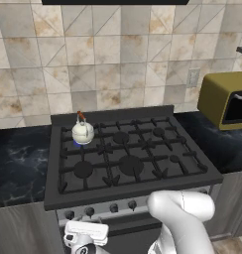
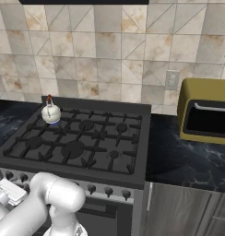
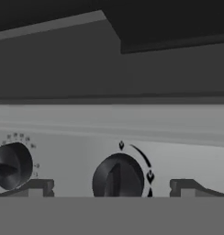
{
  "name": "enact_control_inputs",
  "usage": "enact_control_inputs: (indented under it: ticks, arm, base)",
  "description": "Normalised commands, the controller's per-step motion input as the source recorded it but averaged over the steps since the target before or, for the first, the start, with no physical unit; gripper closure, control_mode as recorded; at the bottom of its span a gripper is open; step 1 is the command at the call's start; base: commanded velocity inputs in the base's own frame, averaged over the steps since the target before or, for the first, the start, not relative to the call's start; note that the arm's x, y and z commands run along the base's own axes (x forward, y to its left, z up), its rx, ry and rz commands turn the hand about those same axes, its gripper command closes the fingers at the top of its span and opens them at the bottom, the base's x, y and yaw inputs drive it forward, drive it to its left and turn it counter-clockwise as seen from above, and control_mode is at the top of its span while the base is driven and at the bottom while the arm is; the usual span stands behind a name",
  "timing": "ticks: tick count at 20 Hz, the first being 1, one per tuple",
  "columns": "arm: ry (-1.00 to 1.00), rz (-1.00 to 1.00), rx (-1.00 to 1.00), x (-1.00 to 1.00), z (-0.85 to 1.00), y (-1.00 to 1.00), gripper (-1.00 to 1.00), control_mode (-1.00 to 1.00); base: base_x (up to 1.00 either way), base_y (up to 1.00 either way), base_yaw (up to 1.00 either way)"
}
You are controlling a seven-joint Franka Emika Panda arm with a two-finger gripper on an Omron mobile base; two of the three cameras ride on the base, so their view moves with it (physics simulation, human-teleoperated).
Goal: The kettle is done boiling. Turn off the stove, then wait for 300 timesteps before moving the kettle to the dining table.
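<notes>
Wide jaws flank a dark stove knob (image 3: 117, 178); squat white kettle (image 1: 83, 132), red-black handle, sits back-left.

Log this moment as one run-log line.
phase: reaching stove knob | gripper: open, straddling knob, empty | kettle: back-left burner, flame lit

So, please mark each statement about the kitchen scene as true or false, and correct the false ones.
1. The kettle stands on a rear burner of the stove. True.
2. The gripper holds the kettle. False: it is open, down at the stove's front panel, facing a knob.
3. A blue flame shows under the kettle. True.
4. The toaster oven sits on the stove grates. False: it stands on the counter beside the stove.
5. The kettle's handle is green. False: it is red-orange.
</notes>
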Motion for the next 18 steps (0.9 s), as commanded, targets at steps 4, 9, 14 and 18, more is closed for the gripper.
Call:
enact_control_inputs:
  ticks: [4, 9, 14, 18]
  arm:
    - [0.00, 0.00, 0.00, 0.06, -0.04, 0.02, -1.00, -1.00]
    - [0.00, 0.00, 0.00, 0.04, 0.00, 0.00, -1.00, -1.00]
    - [0.00, 0.00, 0.00, 0.04, 0.00, 0.00, -1.00, -1.00]
    - [0.00, 0.00, 0.00, 0.10, 0.00, 0.00, -1.00, -1.00]
  base:
    - [0.00, 0.00, 0.00]
    - [0.00, 0.00, 0.00]
    - [0.00, 0.00, 0.00]
    - [0.00, 0.00, 0.00]
